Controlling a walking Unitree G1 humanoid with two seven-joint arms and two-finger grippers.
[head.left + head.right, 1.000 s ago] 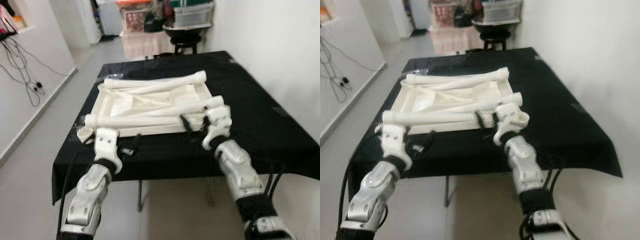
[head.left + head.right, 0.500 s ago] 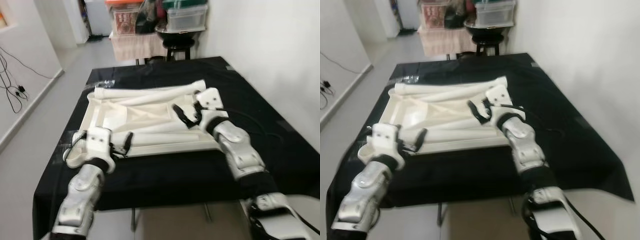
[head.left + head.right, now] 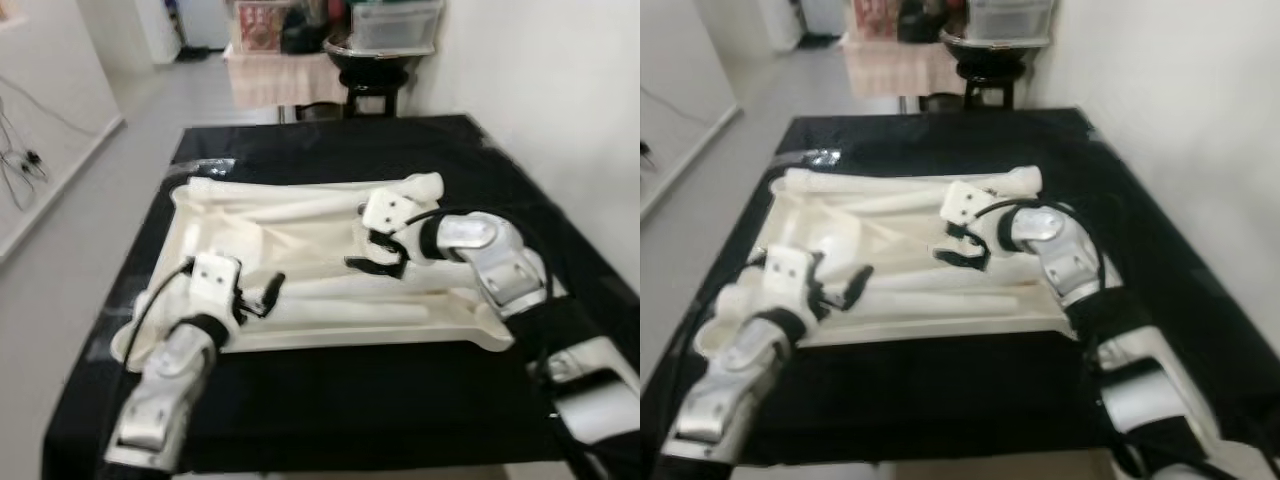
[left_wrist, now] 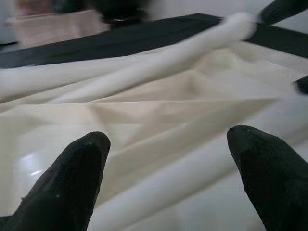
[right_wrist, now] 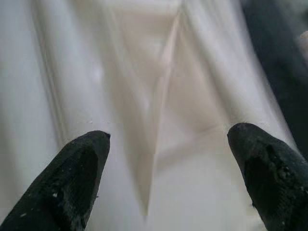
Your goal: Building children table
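A white children's tabletop [image 3: 330, 338] lies upside down on the black-covered table [image 3: 330, 420]. Loose white legs rest in it: one along the far side [image 3: 320, 192], another near the front [image 3: 350, 310]. My left gripper [image 3: 262, 297] hovers open over the near-left part, by the front leg. In the left wrist view its fingertips [image 4: 72, 178] stand wide apart with nothing between them. My right gripper [image 3: 368, 252] is open above the tabletop's middle, pointing left. Its fingertips [image 5: 77, 173] are spread over the white underside ribs.
A white wall [image 3: 560, 100] runs close along the table's right side. Behind the far edge stand a black stool [image 3: 372, 70], a clear storage box [image 3: 395, 22] and a cloth-draped stand [image 3: 280, 80]. Cables [image 3: 20, 160] hang by the left wall above open grey floor.
The camera has moved closer over the table. My right gripper has swung from the near right edge inward over the tabletop's middle. My left gripper has reached forward over the front leg.
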